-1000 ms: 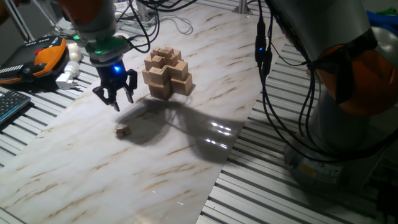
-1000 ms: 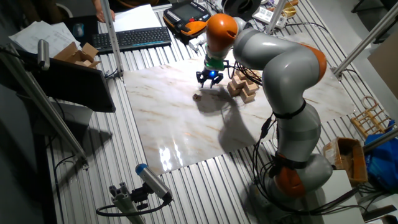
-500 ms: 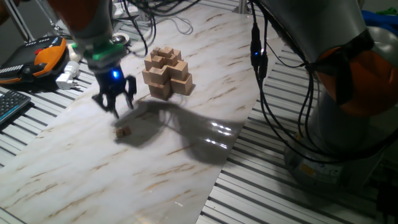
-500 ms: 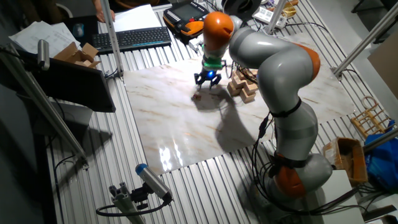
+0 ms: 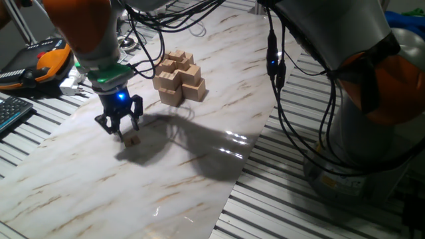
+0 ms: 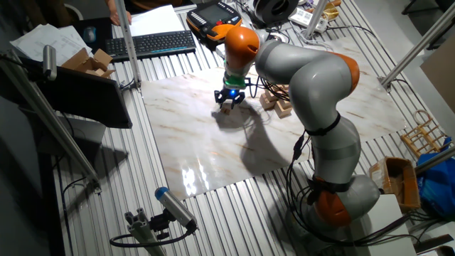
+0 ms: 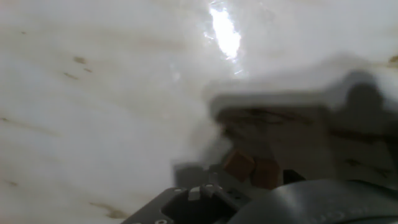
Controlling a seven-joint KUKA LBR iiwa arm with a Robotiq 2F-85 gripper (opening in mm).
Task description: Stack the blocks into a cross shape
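Note:
One tiny tan block (image 5: 132, 140) lies on the marble board (image 5: 199, 166), front left of the cross shape (image 5: 178, 76), a tiered pile of tan cubes. My gripper (image 5: 121, 131) is open and low over the board. Its fingertips stand just left of and above the block, close to touching it. In the other fixed view the gripper (image 6: 227, 104) hangs left of the pile (image 6: 277, 99) and the block shows just below its fingertips. The hand view is blurred; the block (image 7: 239, 165) shows as a brown square near the bottom middle.
An orange teach pendant (image 5: 50, 60), a white plug (image 5: 72, 83) and a keyboard (image 5: 13, 113) lie left of the board. Cables hang over the back. The robot's base (image 5: 372, 133) stands at the right. The board's near edge meets metal slats (image 5: 279, 206).
My gripper has moved down and toward the front left, from beside the pile to just over the loose block. The block and the pile have not moved.

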